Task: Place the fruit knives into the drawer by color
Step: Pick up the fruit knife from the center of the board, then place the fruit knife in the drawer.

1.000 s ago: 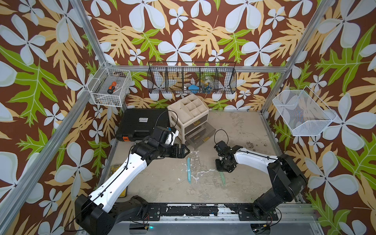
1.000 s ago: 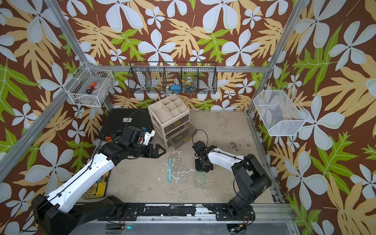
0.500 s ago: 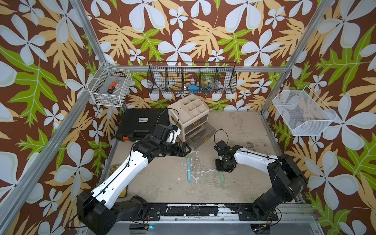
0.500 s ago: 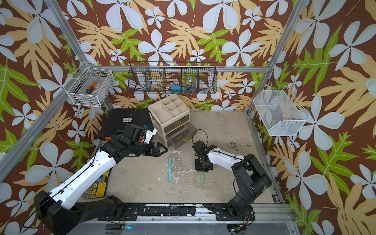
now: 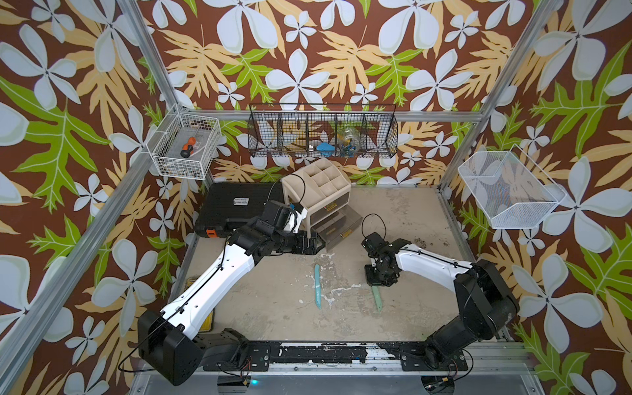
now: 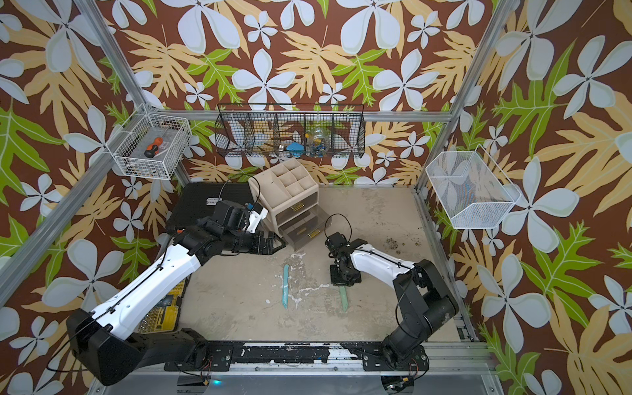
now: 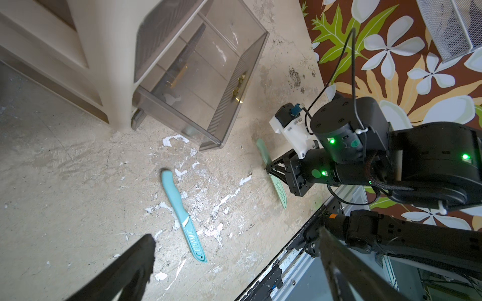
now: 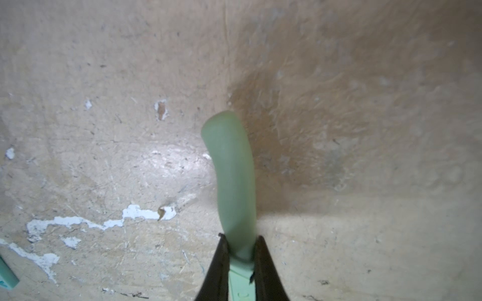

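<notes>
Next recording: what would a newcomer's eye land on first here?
The right end effector, shut on the mint green knife mid-table. Beside it the light blue knife lies free, and behind, the beige drawer unit has a clear drawer pulled open, with the open left end effector alongside.

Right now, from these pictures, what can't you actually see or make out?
Open drawers: left wrist view, smoky walls and glare blur whatever lies inside.
Mint green knife: both top views, the right gripper covers its handle end; right wrist view, the picture's edge cuts off its blade end.
Black wire basket: both top views, contents too small behind the mesh.
Light blue knife: right wrist view, only a corner shows.
</notes>
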